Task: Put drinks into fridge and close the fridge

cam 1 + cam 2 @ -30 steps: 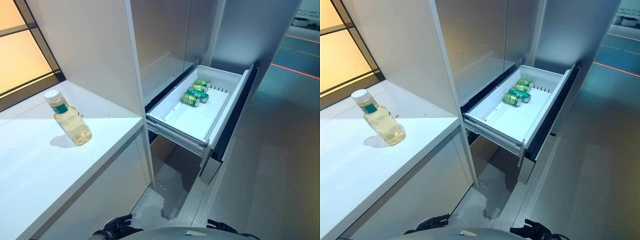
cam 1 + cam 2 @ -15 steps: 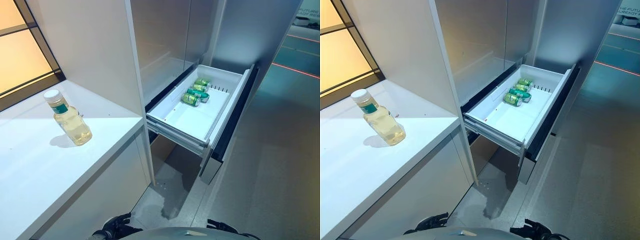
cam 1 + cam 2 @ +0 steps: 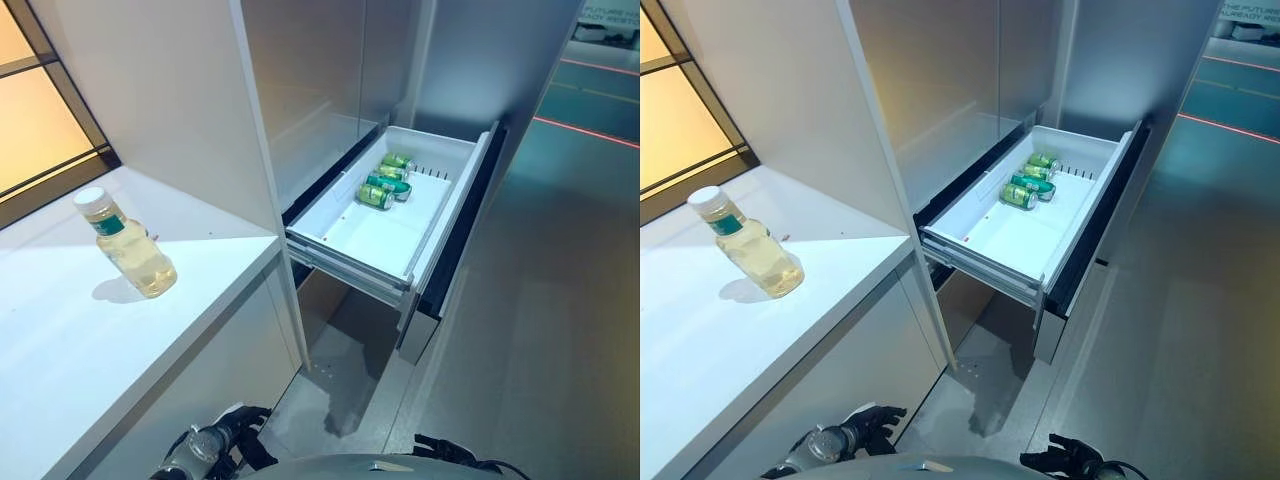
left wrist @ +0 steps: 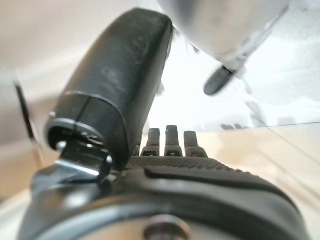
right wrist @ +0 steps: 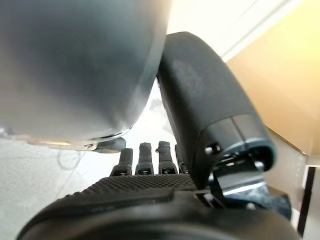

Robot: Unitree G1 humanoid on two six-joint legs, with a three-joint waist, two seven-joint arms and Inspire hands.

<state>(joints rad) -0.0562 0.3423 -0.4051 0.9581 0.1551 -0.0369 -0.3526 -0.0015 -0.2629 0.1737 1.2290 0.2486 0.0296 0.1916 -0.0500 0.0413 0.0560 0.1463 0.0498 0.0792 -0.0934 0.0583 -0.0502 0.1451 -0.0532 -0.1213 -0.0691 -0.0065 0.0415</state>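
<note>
Standing upright on the white counter [image 3: 60, 360], left of the fridge's pulled-out drawer [image 3: 400, 235], we see the bottle [image 3: 125, 245] of pale yellow drink, well apart from both hands. In the drawer's far end lie green cans [image 3: 385, 183] on their sides. Our left hand [image 3: 865, 428] hangs low beneath the counter's edge and our right hand [image 3: 1065, 458] low at the opposite side, each with fingers extended and relaxed, holding nothing.
</note>
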